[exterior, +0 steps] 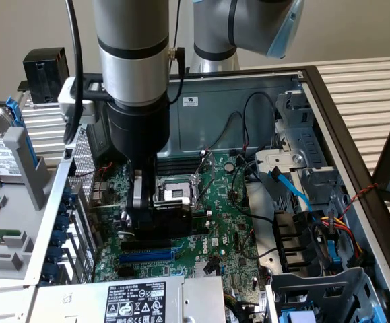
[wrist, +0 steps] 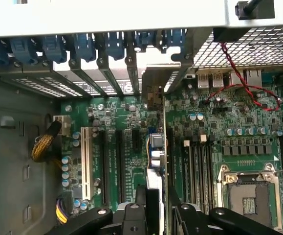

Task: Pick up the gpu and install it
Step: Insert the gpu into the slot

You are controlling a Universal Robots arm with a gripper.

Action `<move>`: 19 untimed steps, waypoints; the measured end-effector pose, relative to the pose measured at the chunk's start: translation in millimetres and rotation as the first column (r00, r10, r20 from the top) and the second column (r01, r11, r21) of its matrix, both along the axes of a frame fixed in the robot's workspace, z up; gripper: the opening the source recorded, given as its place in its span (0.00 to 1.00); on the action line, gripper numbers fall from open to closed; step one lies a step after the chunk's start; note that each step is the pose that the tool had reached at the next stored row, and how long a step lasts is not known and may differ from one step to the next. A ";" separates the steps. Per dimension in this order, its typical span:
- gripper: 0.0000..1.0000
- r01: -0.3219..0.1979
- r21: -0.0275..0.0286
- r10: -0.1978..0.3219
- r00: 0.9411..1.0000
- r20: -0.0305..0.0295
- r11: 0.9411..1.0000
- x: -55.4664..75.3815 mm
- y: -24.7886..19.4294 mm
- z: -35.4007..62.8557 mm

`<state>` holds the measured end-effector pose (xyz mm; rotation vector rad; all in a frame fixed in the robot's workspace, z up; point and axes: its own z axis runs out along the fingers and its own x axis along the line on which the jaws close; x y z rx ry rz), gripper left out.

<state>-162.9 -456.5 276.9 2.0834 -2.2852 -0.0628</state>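
Green board, dark hardware
The motherboard [exterior: 215, 222] is green with a blue slot [exterior: 147, 256]; gpu [exterior: 171, 217] shroud black; wire [wrist: 239, 73] twisted red and black; cable [wrist: 43, 147] braided yellow.

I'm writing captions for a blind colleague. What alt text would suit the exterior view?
The robot's claw holds the gpu, a small black-shrouded card, down at the green motherboard inside an open computer case, beside the processor socket. Cables run along the exterior view's right.
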 end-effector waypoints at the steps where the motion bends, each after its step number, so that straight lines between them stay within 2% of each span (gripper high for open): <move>1: 0.27 0.000 0.002 0.000 1.000 0.000 1.000 -0.8 -0.2 -0.1; 3: 0.27 0.000 0.005 0.000 1.000 0.000 1.000 -1.3 -1.8 -0.4; 6: 0.27 0.000 0.007 0.000 1.000 -0.001 1.000 -1.4 -3.0 -1.8; 10: 0.27 0.000 0.007 0.000 1.000 -0.003 1.000 -1.5 -3.6 -2.6; 19: 0.27 0.000 0.008 0.000 1.000 -0.003 1.000 -3.5 -3.7 -3.4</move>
